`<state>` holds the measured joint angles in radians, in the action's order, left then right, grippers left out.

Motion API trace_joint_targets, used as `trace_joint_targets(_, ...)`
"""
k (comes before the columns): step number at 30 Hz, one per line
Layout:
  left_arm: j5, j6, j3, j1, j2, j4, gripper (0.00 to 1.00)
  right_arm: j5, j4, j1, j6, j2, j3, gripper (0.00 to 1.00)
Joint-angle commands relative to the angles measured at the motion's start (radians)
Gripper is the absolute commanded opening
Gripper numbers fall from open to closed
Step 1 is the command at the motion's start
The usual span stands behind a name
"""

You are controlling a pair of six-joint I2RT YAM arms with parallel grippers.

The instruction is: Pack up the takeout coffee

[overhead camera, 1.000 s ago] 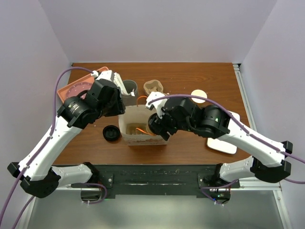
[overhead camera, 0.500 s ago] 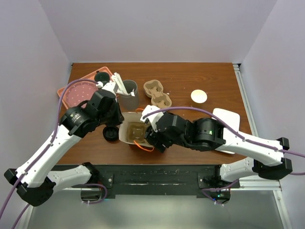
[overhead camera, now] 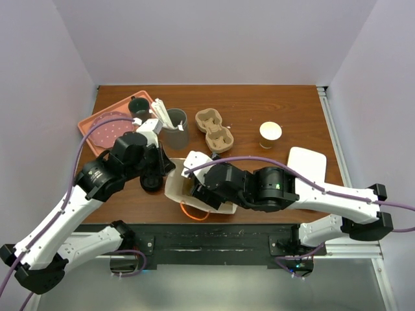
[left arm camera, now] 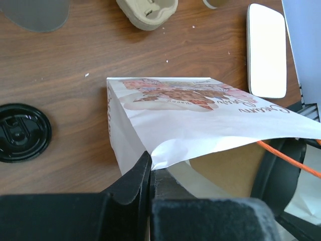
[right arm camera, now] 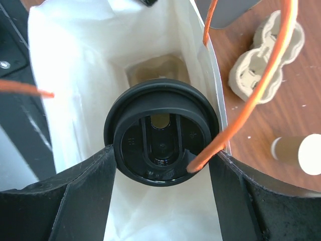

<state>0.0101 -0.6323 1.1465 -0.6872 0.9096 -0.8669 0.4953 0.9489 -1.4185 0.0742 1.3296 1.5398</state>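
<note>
The takeout coffee (right arm camera: 161, 134), a cup topped with a black lid, hangs in the mouth of the white paper bag (right arm camera: 75, 65). My right gripper (right arm camera: 164, 153) is shut on it, one finger on each side of the lid. The cup's sides are hidden. In the top view this gripper (overhead camera: 198, 191) reaches into the bag (overhead camera: 174, 188) near the table's front. My left gripper (left arm camera: 150, 168) is shut on the bag's (left arm camera: 190, 115) top edge, at the bag's left side (overhead camera: 165, 170).
Orange bag handles (right arm camera: 273, 60) loop past the held cup. The cardboard cup carrier (overhead camera: 215, 128), a tan cup with a white top (overhead camera: 270, 133) and a grey tumbler with utensils (overhead camera: 175, 126) stand behind. A loose black lid (overhead camera: 151, 181), pink tray (overhead camera: 104, 123), dark mug (overhead camera: 138, 105) and white plate (overhead camera: 305, 165) are around.
The left gripper has closed on the bag's edge. The right arm has carried the cup forward and left into the bag's mouth.
</note>
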Motion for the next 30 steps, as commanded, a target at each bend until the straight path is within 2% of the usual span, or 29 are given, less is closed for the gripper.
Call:
trace_joint_targets(1, -0.022, 0.062, 0.004, 0.005, 0.000, 0.095, 0.00, 0.025, -0.027, -0.003, -0.070, 0.005, -0.016, 0.31)
trace_joint_targets(5, 0.039, 0.060, 0.015, 0.005, 0.014, 0.071, 0.00, 0.006, -0.058, -0.002, -0.126, -0.018, -0.064, 0.31)
trace_joint_targets(14, 0.129, 0.102, 0.045, 0.003, 0.057, 0.082, 0.00, 0.115, -0.130, -0.002, -0.221, 0.033, -0.040, 0.29)
trace_joint_targets(22, 0.176, 0.095, 0.107, 0.005, 0.104, 0.048, 0.00, 0.026, -0.102, -0.002, -0.171, -0.007, -0.041, 0.29)
trace_joint_targets(26, 0.145, 0.074, 0.076, 0.003, 0.083, 0.071, 0.00, -0.037, -0.078, -0.002, -0.178, -0.032, -0.055, 0.28)
trace_joint_targets(30, 0.149, 0.086, 0.050, 0.005, 0.042, 0.094, 0.00, -0.035, -0.024, -0.003, -0.220, 0.023, -0.029, 0.27)
